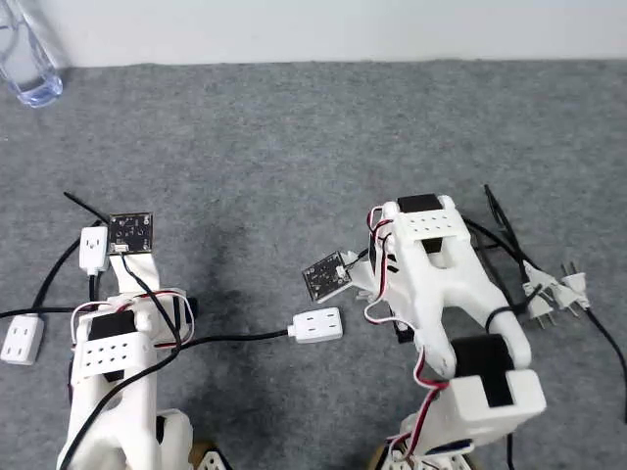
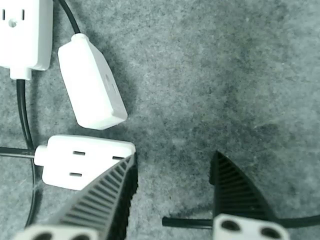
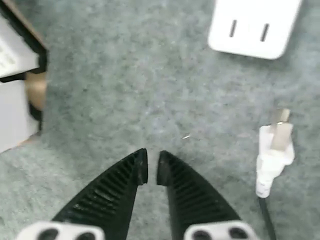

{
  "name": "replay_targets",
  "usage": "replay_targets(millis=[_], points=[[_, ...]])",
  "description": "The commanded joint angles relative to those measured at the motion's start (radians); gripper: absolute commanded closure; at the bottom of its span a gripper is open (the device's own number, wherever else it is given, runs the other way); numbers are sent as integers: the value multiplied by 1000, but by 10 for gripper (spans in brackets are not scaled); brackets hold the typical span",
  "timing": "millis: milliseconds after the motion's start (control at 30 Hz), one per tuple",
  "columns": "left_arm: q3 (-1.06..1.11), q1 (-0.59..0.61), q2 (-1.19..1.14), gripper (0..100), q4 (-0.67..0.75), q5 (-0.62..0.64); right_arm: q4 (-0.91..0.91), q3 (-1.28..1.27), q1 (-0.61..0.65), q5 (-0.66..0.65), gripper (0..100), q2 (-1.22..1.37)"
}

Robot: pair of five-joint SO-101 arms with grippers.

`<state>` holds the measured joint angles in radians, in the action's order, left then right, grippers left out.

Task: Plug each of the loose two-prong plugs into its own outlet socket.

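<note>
In the left wrist view my left gripper (image 2: pixel 175 160) stands open just above the grey mat, with nothing between its fingers. One fingertip (image 2: pixel 122 177) overlaps the corner of a white two-slot outlet socket (image 2: pixel 75 160). A second white socket block (image 2: pixel 92 82) and a third (image 2: pixel 22 30) lie just past it. My right gripper (image 3: pixel 152 167) is shut and empty over bare mat. A white two-prong plug (image 3: pixel 274 147) on a black cable lies beside it, and a white socket (image 3: pixel 252 27) lies farther off. In the high view, three more loose plugs (image 1: pixel 549 291) lie at the right.
Black cables (image 1: pixel 235 337) run across the mat between the sockets (image 1: pixel 317 325) and both arm bases. A clear plastic bottle (image 1: pixel 24 69) stands at the far left corner. The far half of the mat (image 1: pixel 294 127) is open.
</note>
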<state>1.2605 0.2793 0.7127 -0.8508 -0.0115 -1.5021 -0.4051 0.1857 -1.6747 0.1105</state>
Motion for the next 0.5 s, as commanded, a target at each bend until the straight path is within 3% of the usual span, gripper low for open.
replay_targets(millis=[0,467], points=[[-2,-8,20,775,26,11,84,12,8,-12,990,16],[-2,-8,20,775,26,11,443,12,39,20,990,25]])
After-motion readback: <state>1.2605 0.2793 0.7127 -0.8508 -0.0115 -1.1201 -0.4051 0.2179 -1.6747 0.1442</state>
